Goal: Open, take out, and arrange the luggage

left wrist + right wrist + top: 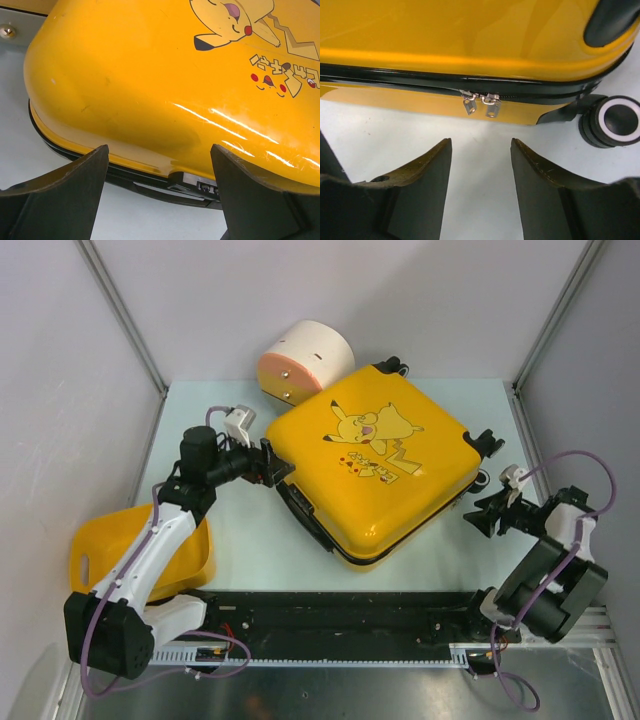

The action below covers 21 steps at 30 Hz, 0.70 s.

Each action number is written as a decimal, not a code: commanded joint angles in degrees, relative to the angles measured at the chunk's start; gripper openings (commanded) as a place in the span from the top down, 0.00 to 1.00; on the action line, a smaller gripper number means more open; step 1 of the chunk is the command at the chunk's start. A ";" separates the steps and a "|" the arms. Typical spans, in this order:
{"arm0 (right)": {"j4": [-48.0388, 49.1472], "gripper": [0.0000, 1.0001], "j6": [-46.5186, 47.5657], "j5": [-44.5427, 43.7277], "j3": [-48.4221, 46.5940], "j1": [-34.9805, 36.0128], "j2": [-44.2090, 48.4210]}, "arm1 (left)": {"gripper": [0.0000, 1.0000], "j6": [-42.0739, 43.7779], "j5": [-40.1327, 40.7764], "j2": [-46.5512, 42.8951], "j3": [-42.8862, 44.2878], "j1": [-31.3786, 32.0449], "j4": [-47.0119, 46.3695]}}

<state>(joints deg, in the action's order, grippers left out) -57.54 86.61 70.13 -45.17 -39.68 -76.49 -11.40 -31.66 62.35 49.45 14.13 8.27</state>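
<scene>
The luggage (372, 462) is a glossy yellow hard-shell suitcase with a Pikachu print, lying flat and closed in the middle of the table. My left gripper (277, 468) is open right at its left corner; the left wrist view shows the shell (150, 75) and the black handle and lock (200, 187) between the fingers. My right gripper (482, 516) is open and empty a little off the right side. The right wrist view shows two silver zipper pulls (480, 104) on the black zipper just beyond the fingertips, and a wheel (615, 122) at the right.
A cream-and-orange cylindrical container (303, 362) lies behind the suitcase at the back. A smaller plain yellow tub (140, 550) sits at the near left under the left arm. A black rail (340, 615) runs along the near edge. Walls close in on both sides.
</scene>
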 commanded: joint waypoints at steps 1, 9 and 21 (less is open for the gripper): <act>22.42 0.44 -15.49 0.80 4.03 2.50 5.29 | 0.13 1.55 0.02 -0.56 -0.23 0.46 -0.63; 28.53 0.49 -20.15 -0.43 5.18 4.17 4.33 | 0.13 1.55 -0.24 0.41 0.12 0.46 -0.54; 33.89 0.48 -22.98 -2.19 6.67 8.30 2.84 | 0.13 1.99 0.02 0.58 -0.41 0.46 -0.63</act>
<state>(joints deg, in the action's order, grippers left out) -26.50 64.38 68.29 -39.16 -32.42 -73.63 -10.59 -31.66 63.00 49.43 14.13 8.27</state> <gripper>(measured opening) 0.520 0.871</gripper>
